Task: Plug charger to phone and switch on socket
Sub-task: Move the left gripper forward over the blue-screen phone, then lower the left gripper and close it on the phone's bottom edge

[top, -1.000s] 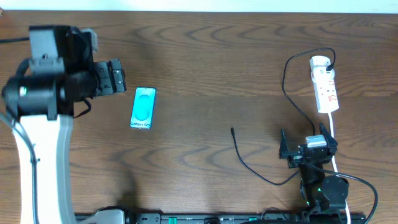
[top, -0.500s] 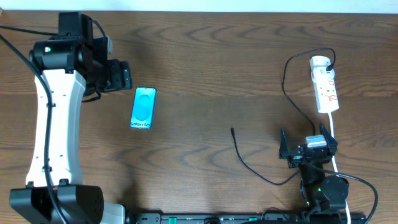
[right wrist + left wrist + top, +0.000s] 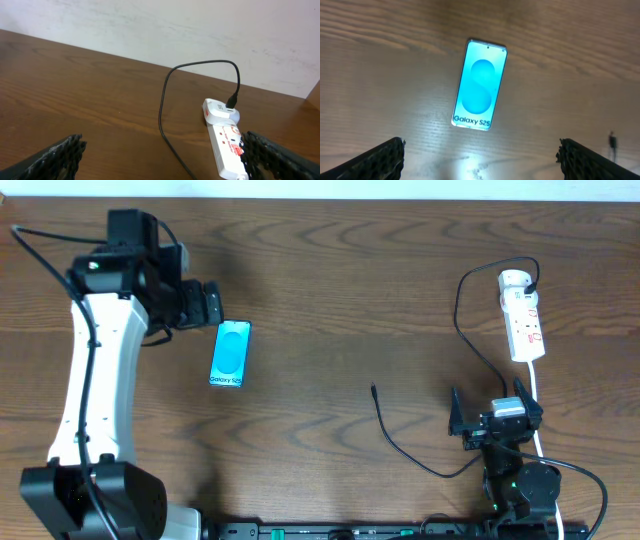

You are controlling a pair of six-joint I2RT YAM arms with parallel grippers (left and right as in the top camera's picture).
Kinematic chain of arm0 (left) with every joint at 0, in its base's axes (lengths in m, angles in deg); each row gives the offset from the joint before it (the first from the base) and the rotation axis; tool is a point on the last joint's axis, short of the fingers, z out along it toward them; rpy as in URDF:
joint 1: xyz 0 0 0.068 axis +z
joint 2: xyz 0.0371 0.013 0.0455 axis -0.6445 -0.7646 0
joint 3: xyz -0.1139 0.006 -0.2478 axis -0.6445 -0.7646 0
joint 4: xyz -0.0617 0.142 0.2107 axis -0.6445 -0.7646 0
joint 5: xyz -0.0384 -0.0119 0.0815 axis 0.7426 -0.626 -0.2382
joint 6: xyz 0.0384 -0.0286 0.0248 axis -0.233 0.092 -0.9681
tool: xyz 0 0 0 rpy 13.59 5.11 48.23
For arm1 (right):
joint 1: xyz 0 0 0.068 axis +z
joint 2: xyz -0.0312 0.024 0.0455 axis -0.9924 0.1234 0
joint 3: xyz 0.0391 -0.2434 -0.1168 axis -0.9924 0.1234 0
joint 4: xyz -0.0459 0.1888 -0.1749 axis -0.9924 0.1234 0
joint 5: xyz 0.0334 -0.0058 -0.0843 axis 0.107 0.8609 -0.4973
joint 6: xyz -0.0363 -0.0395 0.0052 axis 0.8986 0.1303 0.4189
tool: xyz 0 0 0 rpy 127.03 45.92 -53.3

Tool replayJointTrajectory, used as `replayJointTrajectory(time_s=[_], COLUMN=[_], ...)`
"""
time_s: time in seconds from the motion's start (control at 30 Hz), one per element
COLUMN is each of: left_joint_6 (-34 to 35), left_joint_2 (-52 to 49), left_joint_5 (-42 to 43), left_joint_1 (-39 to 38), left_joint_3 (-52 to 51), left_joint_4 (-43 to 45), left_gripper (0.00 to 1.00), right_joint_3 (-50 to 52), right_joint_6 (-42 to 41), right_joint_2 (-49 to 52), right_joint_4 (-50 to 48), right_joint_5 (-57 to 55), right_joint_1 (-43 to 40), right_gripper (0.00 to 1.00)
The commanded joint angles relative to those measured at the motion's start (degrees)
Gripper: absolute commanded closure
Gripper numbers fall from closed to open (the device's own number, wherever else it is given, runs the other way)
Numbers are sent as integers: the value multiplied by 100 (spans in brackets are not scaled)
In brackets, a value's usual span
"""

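Note:
The phone lies flat on the table at left, cyan screen up; it also shows in the left wrist view. My left gripper is open just beyond its far end, above the table; its fingertips frame the left wrist view. The charger cable runs from the socket across the right side, its small connector free on the wood. The white socket lies at the far right, also in the right wrist view. My right gripper is open near the front right, empty.
The socket's white cord runs toward the front edge past my right arm's base. A black rail lines the table's front edge. The charger plug sits in the socket's far end.
My left arm has swung right and toward the phone, bringing the open gripper close to the phone's far end. The right arm, cable and socket have not moved.

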Motion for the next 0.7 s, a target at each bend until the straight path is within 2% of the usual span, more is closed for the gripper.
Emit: replayJointTrajectory(time_s=[0.0,0.13,0.43,0.67], left_joint_6=[28,26,2,7], left_joint_2=[-42,-42,-313,-922], left_joint_5=[22,-243,-1241,-1283], left_joint_1=[-136,-341,-745,-809], left_joint_3=[-636,-1285,-1738,-1738], left_joint_4=[409,1062,1867,2140], left_gripper=[2,2,2,2], right_joint_3=[15,15,15,15], right_joint_6=[-87,-87,-87,-87], right_joint_2=[-31,-31,-31,-31], right_joint_4=[11,9,9,11], right_joint_5=[-24,-22,-22,-24], right_joint_1=[-24,-24,-24,-24], right_gripper=[1,1,1,1])
